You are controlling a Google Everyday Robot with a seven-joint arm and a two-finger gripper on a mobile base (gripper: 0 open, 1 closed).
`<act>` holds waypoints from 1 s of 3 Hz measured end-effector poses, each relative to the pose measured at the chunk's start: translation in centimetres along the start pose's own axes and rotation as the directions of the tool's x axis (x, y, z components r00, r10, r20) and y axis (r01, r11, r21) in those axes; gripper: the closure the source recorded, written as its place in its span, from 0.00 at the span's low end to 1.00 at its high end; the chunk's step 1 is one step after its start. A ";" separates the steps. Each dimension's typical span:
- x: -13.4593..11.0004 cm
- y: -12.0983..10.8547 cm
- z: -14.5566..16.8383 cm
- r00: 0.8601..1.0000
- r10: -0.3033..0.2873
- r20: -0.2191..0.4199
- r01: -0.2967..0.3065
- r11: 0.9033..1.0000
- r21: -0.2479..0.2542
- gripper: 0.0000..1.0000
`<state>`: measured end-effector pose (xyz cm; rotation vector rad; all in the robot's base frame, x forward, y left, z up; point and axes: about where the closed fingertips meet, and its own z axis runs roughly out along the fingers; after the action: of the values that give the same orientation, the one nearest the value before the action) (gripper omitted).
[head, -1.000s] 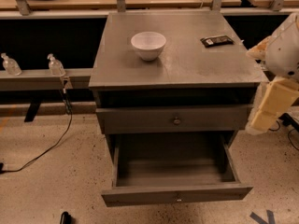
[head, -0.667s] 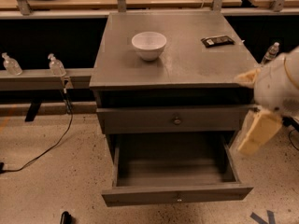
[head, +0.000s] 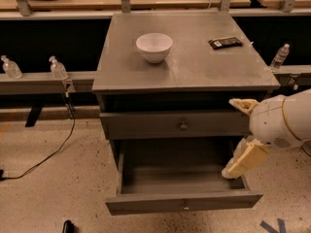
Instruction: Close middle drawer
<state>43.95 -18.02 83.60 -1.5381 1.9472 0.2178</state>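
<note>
The middle drawer (head: 184, 203) of the grey cabinet is pulled far out. It is a long shallow grey box, empty inside, with a small round knob at the centre of its flat front. The taller drawer front (head: 183, 125) above it is nearly shut. My gripper (head: 248, 157), cream coloured on a white arm, comes in from the right. It hangs over the right rear corner of the open drawer, in front of the upper drawer front.
A white bowl (head: 154, 46) and a flat black object (head: 225, 42) lie on the cabinet top (head: 194, 67). Plastic bottles (head: 58, 68) stand on ledges to the left and right. A black cable (head: 48, 154) runs across the speckled floor at the left.
My gripper and arm have moved left and down, from beside the cabinet's right edge to over the right side of the open drawer. The drawer has not moved.
</note>
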 end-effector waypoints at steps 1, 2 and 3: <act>0.1 -0.3 0.5 1.000 0.003 -0.007 -0.003 1.000 0.000 0.00; 0.8 -1.1 2.2 0.999 0.020 -0.027 -0.021 1.000 -0.003 0.00; 4.4 0.3 11.3 0.997 0.038 0.072 -0.034 0.998 -0.048 0.00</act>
<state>47.40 -15.86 72.21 -1.5048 1.9265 0.3320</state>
